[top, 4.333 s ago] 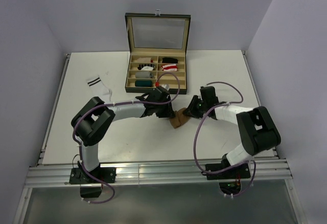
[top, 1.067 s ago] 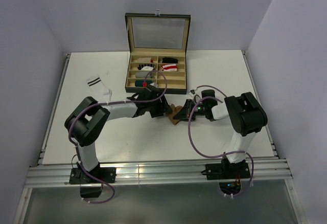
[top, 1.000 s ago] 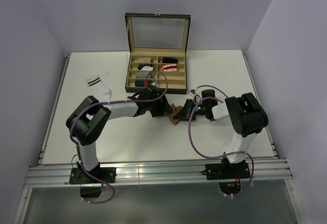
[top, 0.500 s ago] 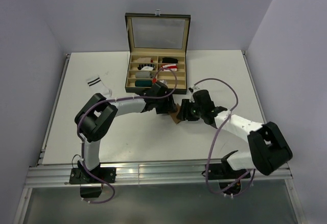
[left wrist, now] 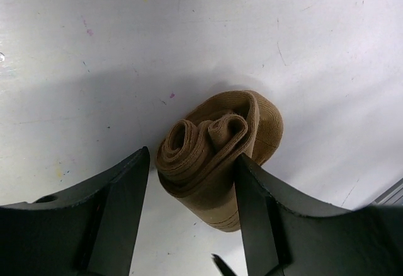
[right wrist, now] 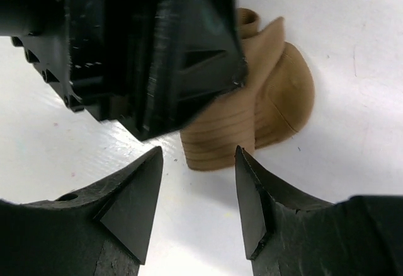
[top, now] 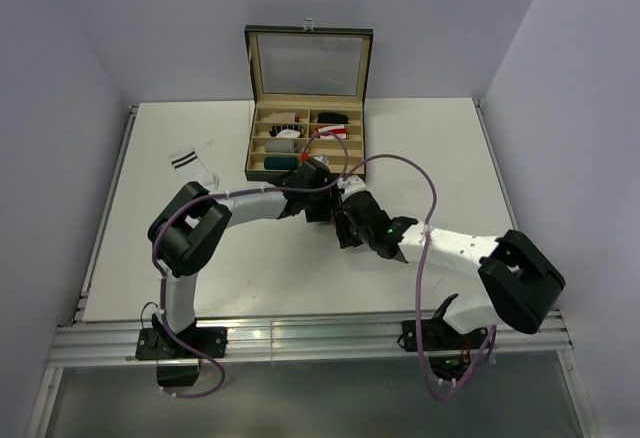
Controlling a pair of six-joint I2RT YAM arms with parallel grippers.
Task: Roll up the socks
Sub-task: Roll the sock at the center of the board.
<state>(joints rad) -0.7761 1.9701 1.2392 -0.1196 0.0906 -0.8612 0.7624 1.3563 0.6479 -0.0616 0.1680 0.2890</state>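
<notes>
Across the white surface (top: 200,258), a dark box with its glass lid standing open (top: 308,62) is sitting at twelve o'clock, with small bundles showing in its compartments. Both arms are converging near the centre, at six o'clock of the box.

The left fingers (top: 328,213) are standing partly open astride the tan-brown ribbed fabric sock (left wrist: 252,118). One is pressing its flank and a sliver of surface is showing beside the other, so no firm clamp is evident. The right fingers (top: 348,228) are standing apart at the roll's outer end, holding nothing.

Judgement: rolling of this sock is nearing completion. The next move is calling for a secure pinch before the roll loosens.

The sock is lying coiled in a loose spiral, its outer wrap slack. A white sock with two dark cuff stripes (top: 190,166) is lying flat at ten o'clock, not yet rolled.
</notes>
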